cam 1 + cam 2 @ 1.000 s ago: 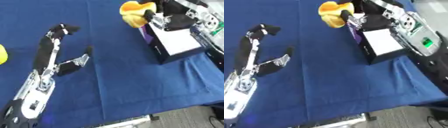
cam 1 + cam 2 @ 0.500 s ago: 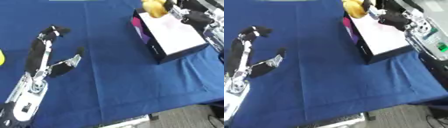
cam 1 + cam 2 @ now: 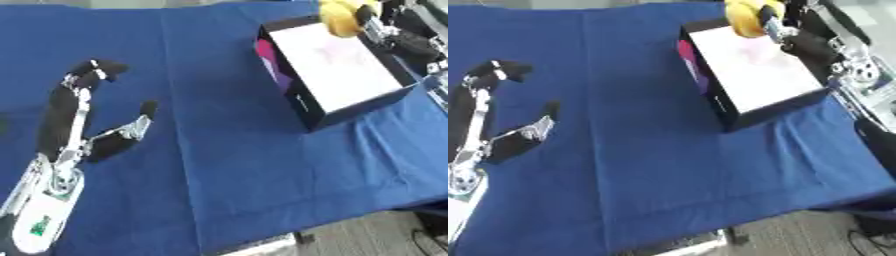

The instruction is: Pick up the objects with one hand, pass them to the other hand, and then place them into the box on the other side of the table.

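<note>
I have the yellow toy (image 3: 339, 18) in my right hand (image 3: 798, 37), fingers curled round it, and it hangs over the far end of the box (image 3: 337, 70), which sits near the far right corner of the table (image 3: 227, 165). The box is open, black-walled with a pale floor and a pink patch on its near-left side; nothing else shows inside it. I cannot tell whether the toy touches the far wall or hangs just above it. From its rounded, lumpy outline I judge it soft and light, probably plush or rubber, so it should squash a little under the fingers and not break if dropped. A smooth rubber skin could slip, so I would hold it across its widest part and not by any small bulge. Being light, it may bounce or roll on the box floor, so I would bring it low inside the walls before I let go. My left hand (image 3: 83, 120) hovers over the cloth toward the left edge, fingers straight, thumb spread, holding nothing.
</note>
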Robot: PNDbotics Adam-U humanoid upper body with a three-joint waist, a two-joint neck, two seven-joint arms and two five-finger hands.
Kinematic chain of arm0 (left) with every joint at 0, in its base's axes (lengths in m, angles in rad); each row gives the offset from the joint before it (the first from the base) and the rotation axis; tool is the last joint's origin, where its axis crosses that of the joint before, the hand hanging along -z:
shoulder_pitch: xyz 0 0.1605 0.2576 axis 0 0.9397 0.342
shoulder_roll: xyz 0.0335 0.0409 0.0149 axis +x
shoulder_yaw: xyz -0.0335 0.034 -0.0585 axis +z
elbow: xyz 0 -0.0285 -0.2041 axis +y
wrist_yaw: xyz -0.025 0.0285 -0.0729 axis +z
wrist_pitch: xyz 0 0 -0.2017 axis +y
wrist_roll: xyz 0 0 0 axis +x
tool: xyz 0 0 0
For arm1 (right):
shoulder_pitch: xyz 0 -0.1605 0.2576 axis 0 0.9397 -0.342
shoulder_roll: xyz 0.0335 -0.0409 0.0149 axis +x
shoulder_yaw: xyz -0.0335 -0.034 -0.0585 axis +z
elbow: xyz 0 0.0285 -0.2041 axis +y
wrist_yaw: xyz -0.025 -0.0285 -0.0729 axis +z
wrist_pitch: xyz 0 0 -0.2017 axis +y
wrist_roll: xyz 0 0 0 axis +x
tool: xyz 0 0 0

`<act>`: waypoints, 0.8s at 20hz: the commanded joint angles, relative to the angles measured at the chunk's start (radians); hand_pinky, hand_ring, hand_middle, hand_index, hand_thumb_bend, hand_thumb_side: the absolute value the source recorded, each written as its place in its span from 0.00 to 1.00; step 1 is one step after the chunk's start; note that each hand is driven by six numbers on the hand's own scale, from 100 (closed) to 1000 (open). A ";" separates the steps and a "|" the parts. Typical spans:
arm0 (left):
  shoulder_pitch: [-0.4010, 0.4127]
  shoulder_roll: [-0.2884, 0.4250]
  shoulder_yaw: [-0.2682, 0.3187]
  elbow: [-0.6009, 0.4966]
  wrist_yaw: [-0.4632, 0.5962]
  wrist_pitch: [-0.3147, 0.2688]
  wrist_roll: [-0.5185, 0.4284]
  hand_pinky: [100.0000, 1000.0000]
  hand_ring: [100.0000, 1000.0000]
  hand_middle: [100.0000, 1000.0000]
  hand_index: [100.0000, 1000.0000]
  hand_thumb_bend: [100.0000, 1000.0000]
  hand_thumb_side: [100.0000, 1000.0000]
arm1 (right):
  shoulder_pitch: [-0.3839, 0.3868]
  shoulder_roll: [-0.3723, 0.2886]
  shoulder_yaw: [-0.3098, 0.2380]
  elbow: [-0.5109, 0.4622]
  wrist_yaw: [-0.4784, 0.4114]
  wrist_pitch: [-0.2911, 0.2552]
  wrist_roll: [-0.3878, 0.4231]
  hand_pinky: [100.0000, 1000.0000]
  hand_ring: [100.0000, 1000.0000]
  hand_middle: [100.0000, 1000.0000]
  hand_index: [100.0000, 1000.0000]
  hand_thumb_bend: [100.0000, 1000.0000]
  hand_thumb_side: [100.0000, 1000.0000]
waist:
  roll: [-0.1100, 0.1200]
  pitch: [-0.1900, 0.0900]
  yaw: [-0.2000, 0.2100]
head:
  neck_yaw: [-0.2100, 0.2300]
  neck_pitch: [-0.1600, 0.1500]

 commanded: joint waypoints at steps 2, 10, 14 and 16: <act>-0.010 0.010 0.009 -0.021 0.003 0.004 0.001 0.75 0.57 0.60 0.73 0.32 0.46 | 0.013 -0.006 -0.019 0.034 0.070 -0.012 -0.039 0.66 0.79 0.49 0.67 0.00 0.24 | 0.013 -0.029 -0.001 | -0.018 -0.013; -0.008 0.010 0.009 -0.021 0.004 0.004 0.003 0.75 0.57 0.60 0.73 0.32 0.46 | 0.021 0.003 -0.002 0.100 0.170 -0.028 -0.072 0.69 0.82 0.53 0.70 0.00 0.19 | 0.016 -0.026 0.005 | -0.024 -0.015; -0.006 0.011 0.010 -0.020 0.004 0.005 0.004 0.75 0.57 0.60 0.73 0.32 0.46 | 0.025 0.006 0.003 0.124 0.220 -0.036 -0.067 0.74 0.88 0.60 0.75 0.00 0.15 | 0.016 -0.025 0.006 | -0.022 -0.015; -0.007 0.011 0.011 -0.020 0.005 0.005 0.005 0.75 0.57 0.60 0.73 0.32 0.46 | 0.027 0.009 0.004 0.131 0.245 -0.040 -0.063 0.77 0.94 0.67 0.80 0.00 0.14 | 0.016 -0.025 0.006 | -0.021 -0.014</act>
